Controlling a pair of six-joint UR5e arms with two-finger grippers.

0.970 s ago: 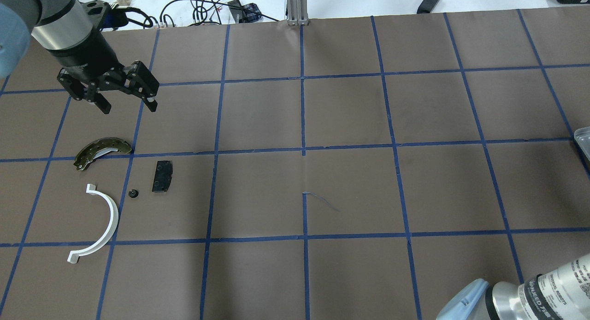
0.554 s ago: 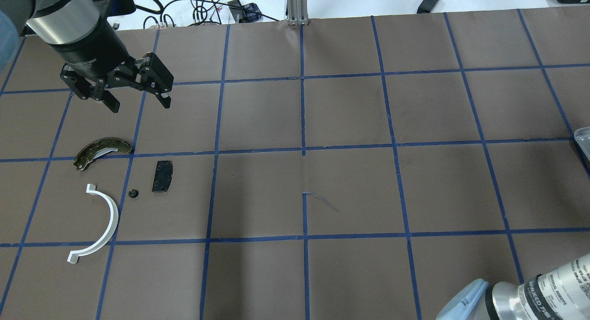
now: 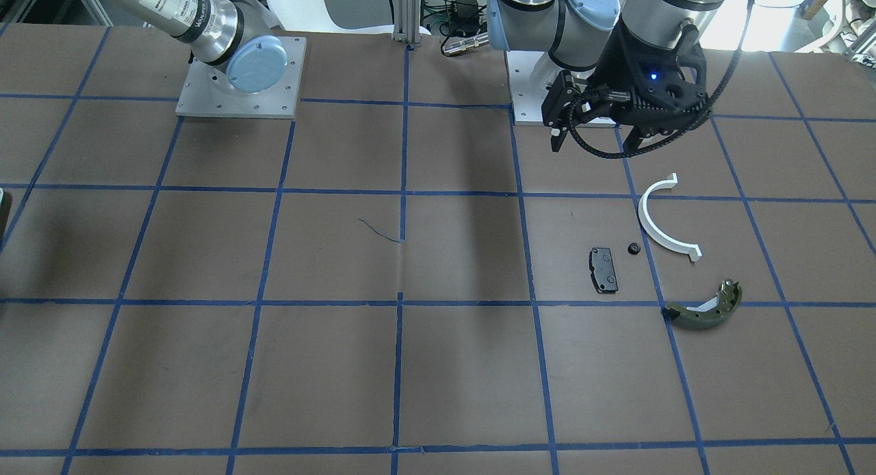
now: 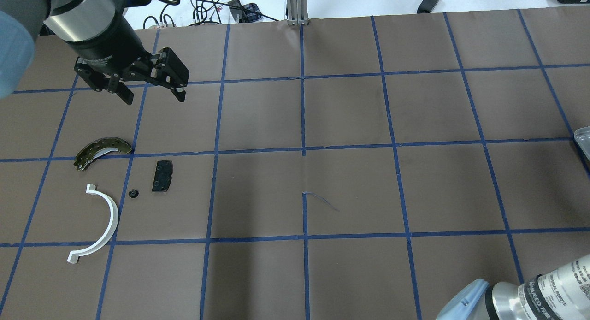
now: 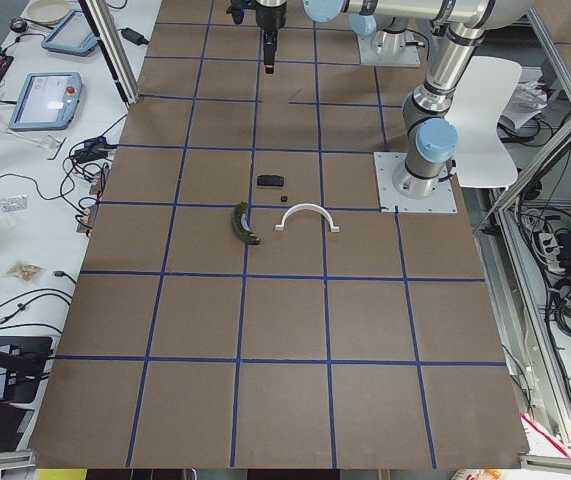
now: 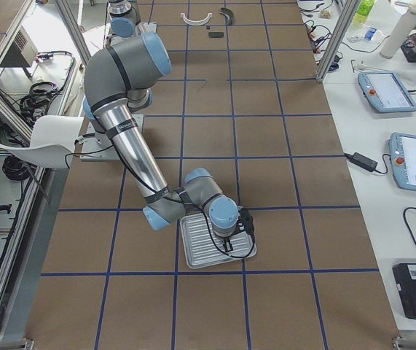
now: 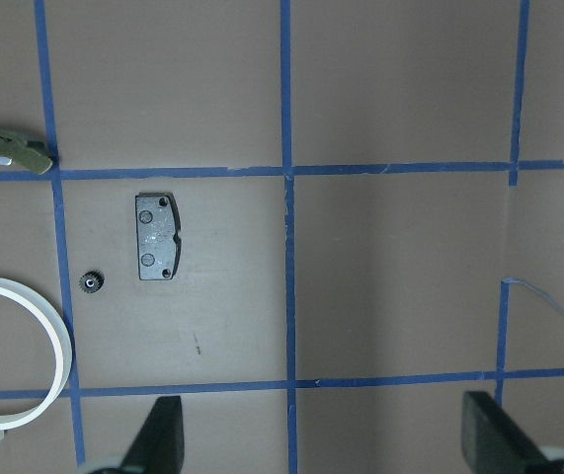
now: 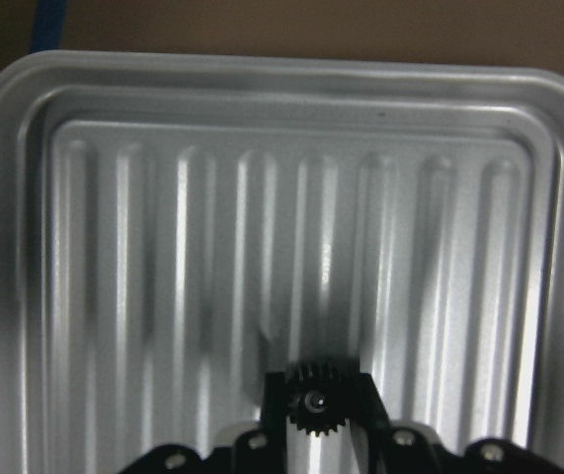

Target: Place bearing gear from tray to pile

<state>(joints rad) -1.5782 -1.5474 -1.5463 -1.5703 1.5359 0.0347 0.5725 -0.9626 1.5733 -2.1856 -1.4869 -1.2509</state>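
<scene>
Right gripper (image 8: 316,391) is clamped on the bearing gear (image 8: 314,403), low at the tray (image 8: 262,148). So it looks grasped, with the carry and drop still to do. The pile (image 4: 110,214) lies well apart from the tray, with one small gear (image 4: 133,193) lying in it. Left gripper (image 4: 153,97), wide and empty, has drifted traywards since a second ago. The pile hasn't moved.

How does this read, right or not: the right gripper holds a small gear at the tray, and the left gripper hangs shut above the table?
Wrong on one point: the left gripper hangs open, not shut, above the table; the overhead view shows its fingers spread wide. The right gripper does hold a small gear at the tray.
</scene>
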